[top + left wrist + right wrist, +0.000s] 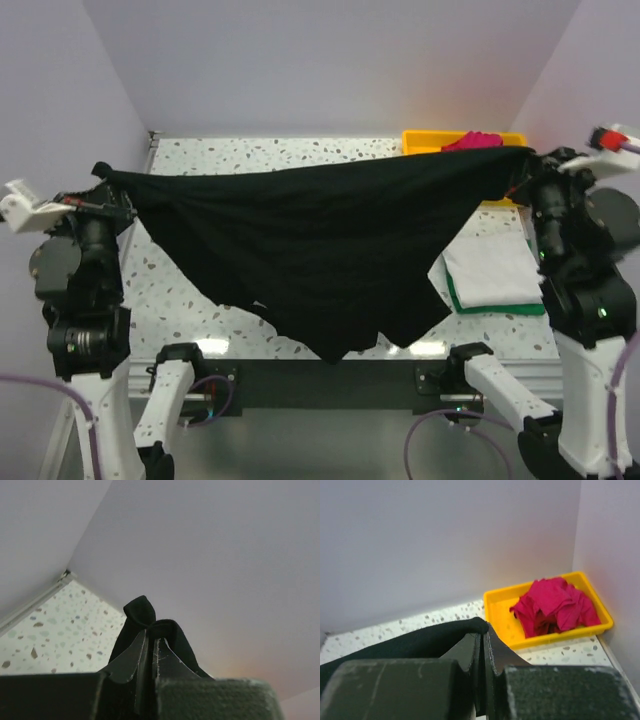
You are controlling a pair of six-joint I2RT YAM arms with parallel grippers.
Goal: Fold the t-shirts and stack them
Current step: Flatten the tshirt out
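A large black t-shirt hangs stretched in the air between both arms, its lower point drooping to the table's near edge. My left gripper is shut on its left corner; the pinched black cloth pokes up past the closed tips of that gripper. My right gripper is shut on the right corner, and black cloth runs left from its tips. A folded white shirt lies on a folded green one at the right. A crumpled magenta shirt lies in the yellow tray.
The yellow tray sits at the back right corner against the wall. The speckled table shows to the left under the hanging shirt. Walls close in at the back and on both sides.
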